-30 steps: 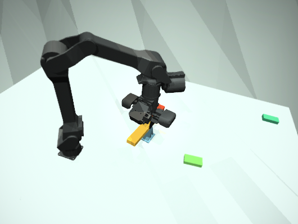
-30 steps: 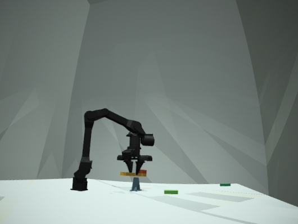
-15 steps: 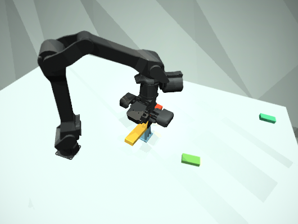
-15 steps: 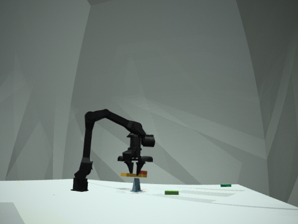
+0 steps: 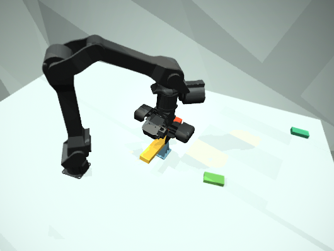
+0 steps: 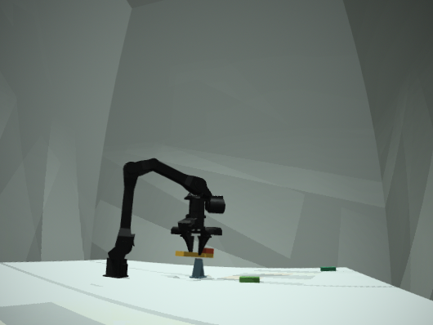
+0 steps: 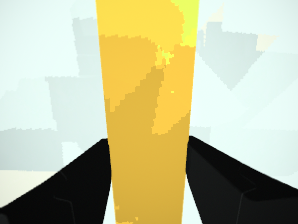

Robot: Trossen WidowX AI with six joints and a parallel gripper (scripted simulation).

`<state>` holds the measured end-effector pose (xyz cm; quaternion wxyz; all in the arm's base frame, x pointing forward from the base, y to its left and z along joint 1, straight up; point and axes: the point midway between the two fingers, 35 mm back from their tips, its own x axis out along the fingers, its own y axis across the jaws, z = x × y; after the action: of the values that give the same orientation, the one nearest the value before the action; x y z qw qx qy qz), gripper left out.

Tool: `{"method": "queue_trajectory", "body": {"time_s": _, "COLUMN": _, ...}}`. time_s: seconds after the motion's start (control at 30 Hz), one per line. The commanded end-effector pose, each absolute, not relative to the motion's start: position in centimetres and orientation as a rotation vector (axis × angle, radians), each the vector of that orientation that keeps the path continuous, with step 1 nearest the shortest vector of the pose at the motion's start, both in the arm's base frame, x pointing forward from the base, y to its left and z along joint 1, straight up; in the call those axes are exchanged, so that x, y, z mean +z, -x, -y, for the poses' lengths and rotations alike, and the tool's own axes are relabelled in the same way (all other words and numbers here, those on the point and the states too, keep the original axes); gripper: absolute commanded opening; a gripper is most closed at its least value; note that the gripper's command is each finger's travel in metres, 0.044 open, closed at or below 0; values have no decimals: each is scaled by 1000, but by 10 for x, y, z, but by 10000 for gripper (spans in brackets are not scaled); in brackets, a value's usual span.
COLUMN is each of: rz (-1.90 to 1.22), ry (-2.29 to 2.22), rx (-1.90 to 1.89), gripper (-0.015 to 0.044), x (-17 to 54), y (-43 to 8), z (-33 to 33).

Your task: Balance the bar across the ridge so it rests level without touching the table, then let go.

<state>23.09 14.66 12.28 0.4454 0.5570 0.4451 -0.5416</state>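
The yellow-orange bar (image 5: pixel 152 152) (image 6: pixel 182 254) (image 7: pixel 147 75) is held off the table and looks about level. A red block (image 5: pixel 178 120) (image 6: pixel 208 251) shows at the bar's far end, on its upper side. My gripper (image 6: pixel 195 252) (image 7: pixel 147 146) is shut on the bar, one finger against each long side, near its middle. The blue-grey ridge (image 5: pixel 164 153) (image 6: pixel 198 269) stands on the table under the bar. Its top is very close below the bar's underside; whether they touch I cannot tell. In the top view my gripper hides the bar's middle and most of the red block.
A light green block (image 5: pixel 213 179) (image 6: pixel 249 279) lies on the table to the right of the ridge. A dark green block (image 5: pixel 299 132) (image 6: pixel 328 269) lies farther off, near the table's right edge. The arm's base (image 5: pixel 76 167) (image 6: pixel 117 268) stands to the left.
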Motion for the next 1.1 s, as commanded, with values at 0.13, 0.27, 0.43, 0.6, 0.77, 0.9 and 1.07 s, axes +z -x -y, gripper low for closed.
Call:
{"method": "queue_trajectory", "body": {"time_s": 0.13, "rz": -1102, "ry": -1377, "rx": -1339, "gripper": 0, "x": 122, "y": -231, "z": -146}}
{"method": "queue_trajectory", "body": {"time_s": 0.27, "rz": -1102, "ry": -1377, "rx": -1339, "gripper": 0, "x": 121, "y": -231, "z": -147}}
{"method": "queue_trajectory", "body": {"time_s": 0.43, "rz": -1102, "ry": -1377, "rx": -1339, "gripper": 0, "x": 121, "y": -231, "z": -147}}
{"method": "queue_trajectory", "body": {"time_s": 0.6, "rz": -1102, "ry": -1377, "rx": -1339, "gripper": 0, "x": 121, "y": -231, "z": -147}}
{"method": "queue_trajectory", "body": {"time_s": 0.77, "rz": -1102, "ry": -1377, "rx": -1339, "gripper": 0, "x": 120, "y": -231, "z": -147}}
{"method": "queue_trajectory", "body": {"time_s": 0.9, "rz": -1102, "ry": -1377, "rx": -1339, "gripper": 0, "x": 120, "y": -231, "z": -147}}
{"method": "queue_trajectory", "body": {"time_s": 1.07, "rz": -1102, "ry": -1377, "rx": -1339, "gripper": 0, "x": 119, "y": -231, "z": -147}}
